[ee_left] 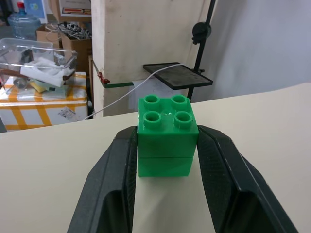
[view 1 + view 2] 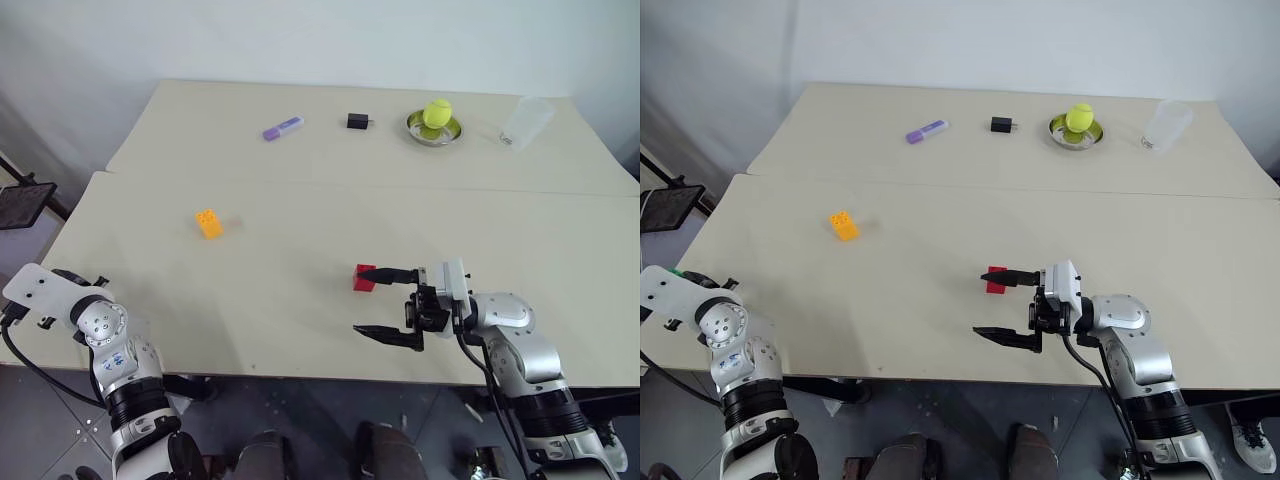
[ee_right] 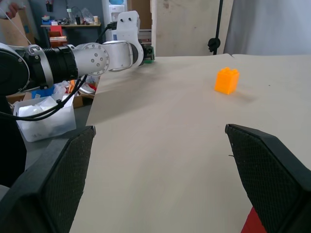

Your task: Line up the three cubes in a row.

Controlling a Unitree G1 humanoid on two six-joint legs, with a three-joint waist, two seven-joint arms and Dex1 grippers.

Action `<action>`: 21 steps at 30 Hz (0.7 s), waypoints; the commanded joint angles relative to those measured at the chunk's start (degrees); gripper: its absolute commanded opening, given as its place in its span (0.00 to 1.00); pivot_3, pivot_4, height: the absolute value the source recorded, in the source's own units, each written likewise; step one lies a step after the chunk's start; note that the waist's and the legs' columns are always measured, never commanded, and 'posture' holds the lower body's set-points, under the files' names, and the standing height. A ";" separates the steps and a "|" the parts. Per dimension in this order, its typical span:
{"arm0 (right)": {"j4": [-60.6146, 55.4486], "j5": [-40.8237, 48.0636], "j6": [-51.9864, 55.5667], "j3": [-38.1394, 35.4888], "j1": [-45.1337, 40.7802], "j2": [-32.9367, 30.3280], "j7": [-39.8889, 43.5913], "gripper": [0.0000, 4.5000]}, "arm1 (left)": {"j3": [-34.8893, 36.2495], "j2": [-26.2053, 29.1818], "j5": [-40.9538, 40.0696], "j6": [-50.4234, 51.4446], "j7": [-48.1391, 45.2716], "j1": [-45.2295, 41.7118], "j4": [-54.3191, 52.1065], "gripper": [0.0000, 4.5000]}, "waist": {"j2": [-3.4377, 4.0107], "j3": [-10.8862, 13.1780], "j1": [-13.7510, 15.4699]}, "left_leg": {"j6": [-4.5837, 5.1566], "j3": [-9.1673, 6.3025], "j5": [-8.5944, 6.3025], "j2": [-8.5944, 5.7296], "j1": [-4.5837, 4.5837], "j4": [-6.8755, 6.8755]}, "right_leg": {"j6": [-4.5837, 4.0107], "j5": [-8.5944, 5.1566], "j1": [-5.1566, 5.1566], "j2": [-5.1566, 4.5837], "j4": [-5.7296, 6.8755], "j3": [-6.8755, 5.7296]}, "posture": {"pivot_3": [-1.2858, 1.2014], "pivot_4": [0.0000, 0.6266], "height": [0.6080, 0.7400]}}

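Beige table, white wall behind. My left gripper is clamped on the green cube, studs up, at the near left edge. Right gripper gapes wide, level, pointing left, red cube below its far finger. Orange-yellow cube sits far-left, upright.

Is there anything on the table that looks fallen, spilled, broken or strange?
Nothing stands out. The orange-yellow cube and red cube sit flat on the table, the green cube is upright between the left gripper's fingers, and the right gripper is open.
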 commanded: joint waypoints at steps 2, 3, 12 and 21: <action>-2.33 0.55 -0.49 -2.05 1.61 -1.21 -1.26 1.00 | -7.55 4.16 -0.47 -0.03 -15.29 3.00 -6.12 0.33 | 0.00 0.00 0.02 | 0.00 0.03 0.00 0.00 -0.01 -0.01 | 0.00 0.00 0.00 0.00 0.00 -0.02 | 0.52 0.24 1.00; -2.79 0.44 -0.59 -2.49 2.20 -1.54 -1.74 1.00 | -10.08 5.84 -2.35 0.02 -22.60 4.02 -7.55 0.33 | 0.00 0.00 0.02 | -0.01 0.03 0.00 0.00 -0.03 -0.01 | 0.00 0.00 -0.01 0.01 0.01 -0.06 | 0.52 0.24 1.00; -7.33 2.11 0.68 -8.63 9.89 -8.48 -2.60 1.00 | -22.26 23.09 -21.53 8.07 -74.79 6.79 -18.70 0.33 | 0.07 0.03 -0.09 | -0.10 0.19 -0.03 0.06 -0.08 -0.06 | -0.06 -0.04 -0.27 0.05 0.10 0.07 | 0.52 0.24 1.00; -11.03 2.57 1.41 -13.34 16.19 -11.49 -5.33 1.00 | -46.42 19.85 -2.60 -10.32 -107.51 -20.27 20.64 0.33 | 0.16 0.06 1.15 | -0.04 0.43 0.05 -0.02 -0.12 -0.06 | -0.10 -0.06 -0.20 0.13 -0.28 0.16 | 0.52 0.24 1.00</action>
